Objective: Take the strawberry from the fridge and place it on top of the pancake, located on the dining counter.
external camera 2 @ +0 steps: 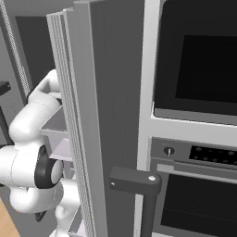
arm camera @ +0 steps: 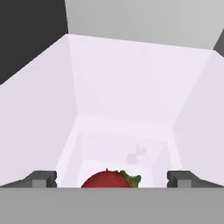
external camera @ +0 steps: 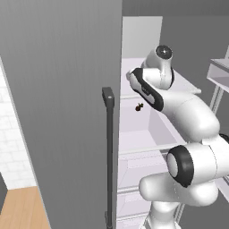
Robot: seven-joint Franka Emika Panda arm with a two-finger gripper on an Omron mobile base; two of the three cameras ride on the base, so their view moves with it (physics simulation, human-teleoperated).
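The pincer (arm camera: 112,179) was spread wide inside the fridge (external camera: 62,89), its two dark fingertips (arm camera: 41,178) standing far apart at the bottom of the hand view. Right between them sat the strawberry (arm camera: 109,179), red with a bit of green leaf on one side, and neither tip touched it. Nothing was pinched; the berry lay in the gap, apart from both tips.

Around it was the white interior: a pale shelf (arm camera: 122,144) under the berry, with a faint shadow on it further in, pale side walls rising on both sides and a back wall beyond. A dark patch showed at the upper left corner of the hand view.

From the left base view, the arm (external camera: 188,134) reached up and into the open compartment, the hand tucked in past the door edge. A tiny dark-red lump hung just beside the wrist in that view, over the white shelf; too small to say surely what it was. The grey door filled the left, with its long dark bar handle (external camera: 108,156) running down. A corner of light wood floor (external camera: 22,210) showed at the lower left, beside a white wall.

From the right base view, the open fridge door (external camera 2: 92,115) stood edge-on, with door bins (external camera 2: 55,127) behind it and the arm's white elbow beside them. To the right stood a wall oven (external camera 2: 194,139) with a dark window, a knob panel and a light grey handle.
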